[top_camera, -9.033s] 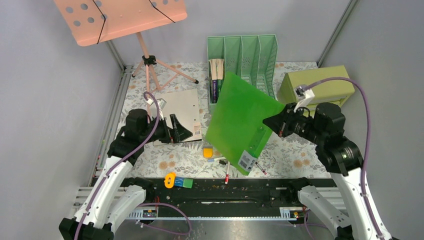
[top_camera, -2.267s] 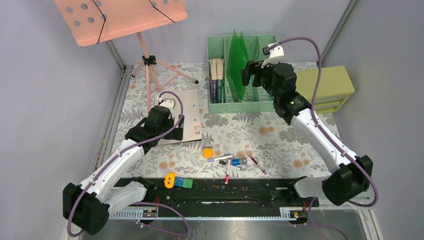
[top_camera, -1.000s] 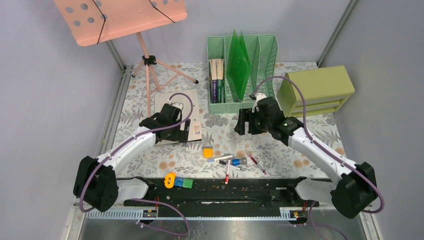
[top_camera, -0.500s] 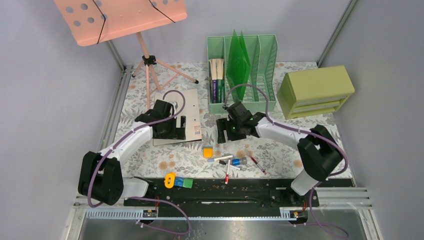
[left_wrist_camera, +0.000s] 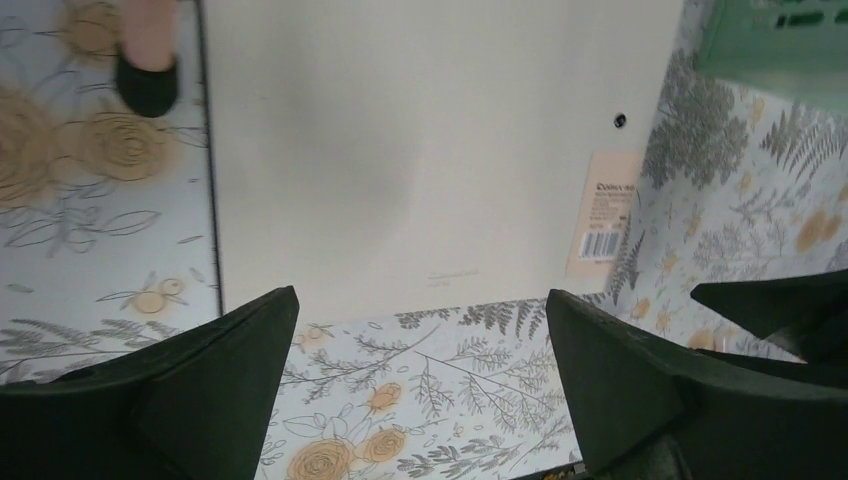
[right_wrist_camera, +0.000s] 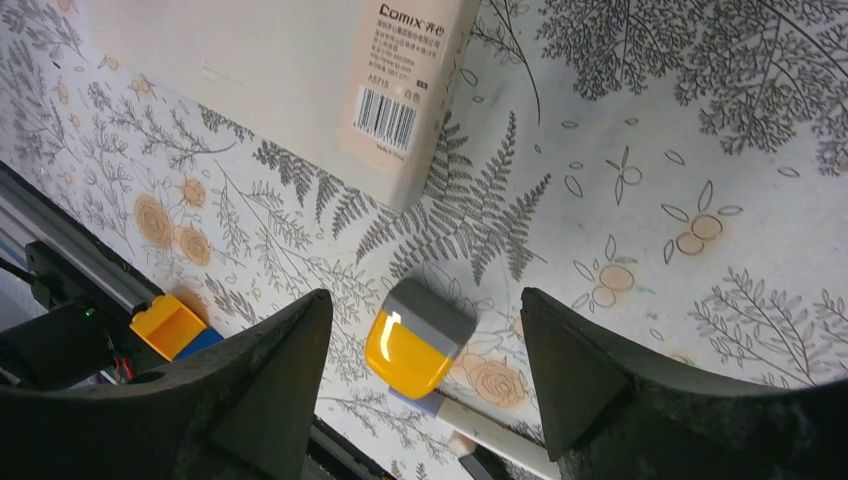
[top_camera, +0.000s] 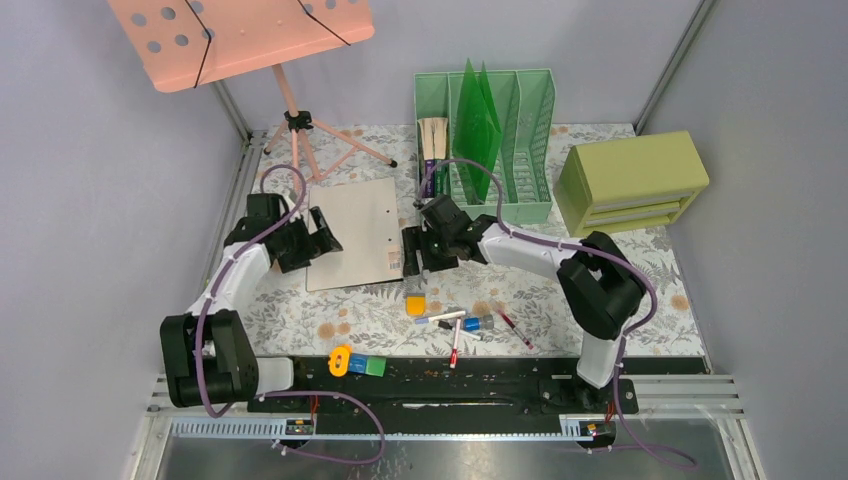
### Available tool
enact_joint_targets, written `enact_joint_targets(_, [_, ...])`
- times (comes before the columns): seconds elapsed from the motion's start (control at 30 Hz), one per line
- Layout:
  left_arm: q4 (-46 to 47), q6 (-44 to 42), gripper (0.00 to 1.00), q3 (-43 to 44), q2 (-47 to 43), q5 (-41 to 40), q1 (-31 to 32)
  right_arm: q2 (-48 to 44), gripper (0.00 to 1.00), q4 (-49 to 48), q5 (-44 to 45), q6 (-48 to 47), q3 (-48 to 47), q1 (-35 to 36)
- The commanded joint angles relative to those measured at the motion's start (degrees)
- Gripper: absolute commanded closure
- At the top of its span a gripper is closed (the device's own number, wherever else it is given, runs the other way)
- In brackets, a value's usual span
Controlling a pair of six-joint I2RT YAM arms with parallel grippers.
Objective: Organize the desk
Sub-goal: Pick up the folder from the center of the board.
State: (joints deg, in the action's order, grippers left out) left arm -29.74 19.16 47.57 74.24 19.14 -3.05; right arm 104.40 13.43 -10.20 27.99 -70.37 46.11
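The desk [top_camera: 600, 290] is a fern-and-flower cloth top. A cream board [top_camera: 358, 230] lies flat on it, left of centre. My left gripper [top_camera: 320, 238] hovers open at the board's left edge. In the left wrist view its fingers [left_wrist_camera: 210, 375] straddle bare cloth just short of the cream board [left_wrist_camera: 420, 150]. My right gripper [top_camera: 412, 255] is open by the board's right corner. In the right wrist view the right gripper [right_wrist_camera: 425, 350] hangs over a yellow-and-grey eraser [right_wrist_camera: 418, 345], apart from it, with the board's barcode label [right_wrist_camera: 400, 95] beyond.
A green file rack [top_camera: 500, 140] at the back holds books and a green folder [top_camera: 478, 115]. An olive drawer box [top_camera: 630, 180] stands at the right and a pink music stand [top_camera: 290, 120] at the back left. Pens [top_camera: 460, 325] and coloured blocks [top_camera: 355, 363] lie near the front rail.
My right arm left the green folder in the rack, then swung down and left to the board's right corner, its jaws opening wide. My left gripper slid left to the board's left edge.
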Motion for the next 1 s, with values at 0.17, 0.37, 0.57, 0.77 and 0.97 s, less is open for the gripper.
enact_joint_targets(0.17, [-2.03,0.81,0.06,1.09,0.35,-7.63,-5.45,7.66,0.26,-1.66,2.46,3.59,-6.90,1.15])
enact_joint_targets(0.37, [-5.89,1.51,0.09,2.75,6.01,-13.33,-5.39,10.30,0.27,-2.27,3.44,4.16,-7.82,1.38])
enact_joint_targets(0.57, [-7.23,1.54,0.17,4.60,12.74,-14.06,-5.38,12.35,0.29,-4.33,2.82,4.20,-8.83,1.57])
enact_joint_targets(0.77, [-8.39,1.82,0.23,5.71,17.31,-12.26,-4.98,15.85,0.32,-3.34,0.83,4.96,-13.32,1.60])
enact_joint_targets(0.97, [-8.64,1.29,0.29,6.08,18.72,-10.21,-3.71,18.26,0.47,-3.77,-3.58,5.57,-15.89,1.61])
